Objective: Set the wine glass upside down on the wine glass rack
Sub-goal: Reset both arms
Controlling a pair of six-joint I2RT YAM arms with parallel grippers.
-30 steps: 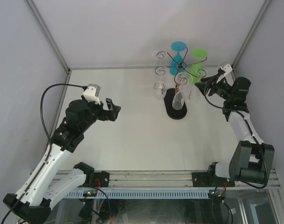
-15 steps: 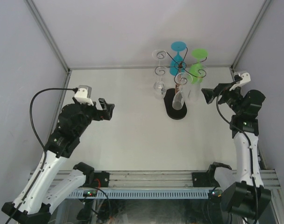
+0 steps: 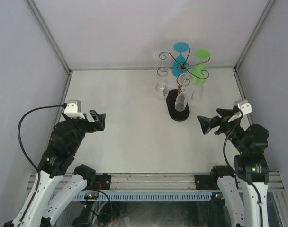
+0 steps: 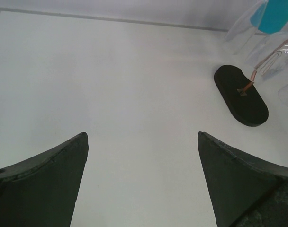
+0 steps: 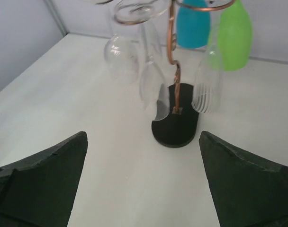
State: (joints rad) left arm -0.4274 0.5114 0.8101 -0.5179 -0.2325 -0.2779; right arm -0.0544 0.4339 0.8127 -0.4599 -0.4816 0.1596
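Note:
The wine glass rack (image 3: 178, 109), a thin brown wire stem with curled arms on a black oval base, stands at the back of the table. Several wine glasses hang upside down from its arms: a blue one (image 3: 180, 60), a green one (image 3: 199, 71), two clear ones (image 3: 160, 89) and a ribbed clear one (image 5: 208, 85). My right gripper (image 3: 205, 125) is open and empty, to the near right of the rack, facing the base (image 5: 175, 128). At the near left my left gripper (image 3: 100, 120) is also open and empty, with the rack base (image 4: 241, 94) far off to its right.
Grey walls with metal corner posts (image 3: 49, 35) close in the white table (image 3: 125, 127) on three sides. The arm bases and a rail (image 3: 153, 182) run along the near edge.
My right gripper has opened and drawn back from the rack toward the near edge. The left arm has also pulled back toward the near left.

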